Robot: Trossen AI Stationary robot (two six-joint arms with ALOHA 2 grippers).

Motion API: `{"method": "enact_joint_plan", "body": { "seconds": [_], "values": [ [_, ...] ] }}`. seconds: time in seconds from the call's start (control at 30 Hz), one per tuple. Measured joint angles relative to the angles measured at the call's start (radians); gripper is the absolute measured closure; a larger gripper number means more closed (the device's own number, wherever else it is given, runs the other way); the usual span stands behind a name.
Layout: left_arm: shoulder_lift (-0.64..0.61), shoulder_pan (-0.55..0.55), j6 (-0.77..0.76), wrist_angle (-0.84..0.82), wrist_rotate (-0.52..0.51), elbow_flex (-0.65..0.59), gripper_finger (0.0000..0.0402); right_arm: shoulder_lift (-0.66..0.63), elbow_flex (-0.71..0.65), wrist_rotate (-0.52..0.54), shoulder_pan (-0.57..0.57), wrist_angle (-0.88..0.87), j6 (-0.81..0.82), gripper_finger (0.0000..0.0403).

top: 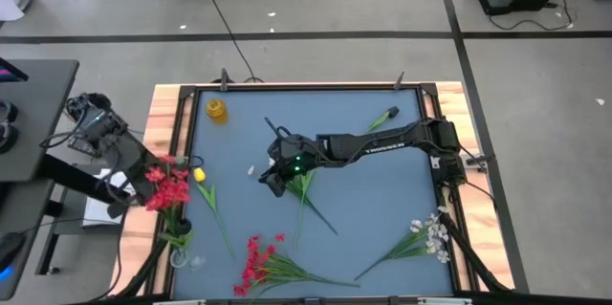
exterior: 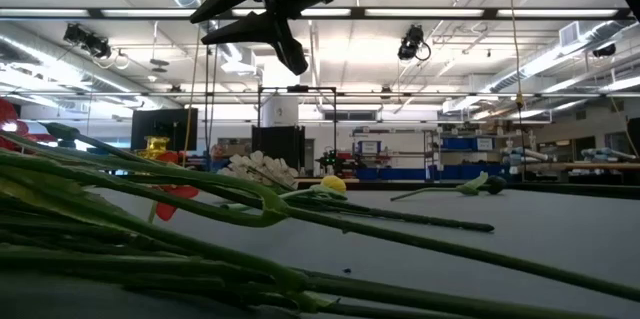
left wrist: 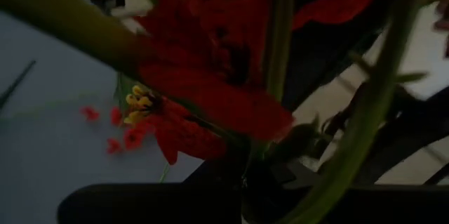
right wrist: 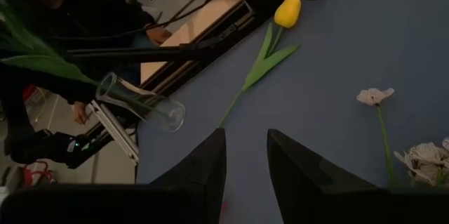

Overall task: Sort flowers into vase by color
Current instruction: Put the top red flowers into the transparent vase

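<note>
Your right gripper (right wrist: pixel 245 157): fingers parted, empty, above matte blue counter (top: pixel 382 200). Left fingers: shut. Yellow tulip (right wrist: pixel 287 11), thin leafy stem; clear glass vase (right wrist: pixel 140 102).

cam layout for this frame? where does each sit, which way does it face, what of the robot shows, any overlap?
High: overhead, straight down on the table; both arms show.
Low: table height, level across stems into the room; right gripper overhead.
Left wrist: pressed into red flowers; own fingers not clear.
Right wrist: down at the table past its open fingers.
Shared: yellow flower in high and right wrist.
</note>
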Motion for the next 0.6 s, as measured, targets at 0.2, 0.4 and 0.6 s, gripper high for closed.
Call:
{"method": "enact_joint_plan", "body": {
  "seconds": [0.2,0.4,0.6],
  "values": [
    [0.042,-0.053,-0.004,-0.005,-0.014,-0.047,0.039,0.0,0.0,0.0,0.0,0.0,-0.005,0.0289],
    [0.057,-0.054,-0.015,0.043,-0.026,-0.059,0.0386,0.0,0.0,-0.001,0.0,0.0,-0.007,0.0289],
    [0.057,-0.054,-0.079,0.048,-0.014,-0.059,0.0375,0.0,0.0,-0.002,0.0,0.0,-0.002,0.0289]
  ]
}}
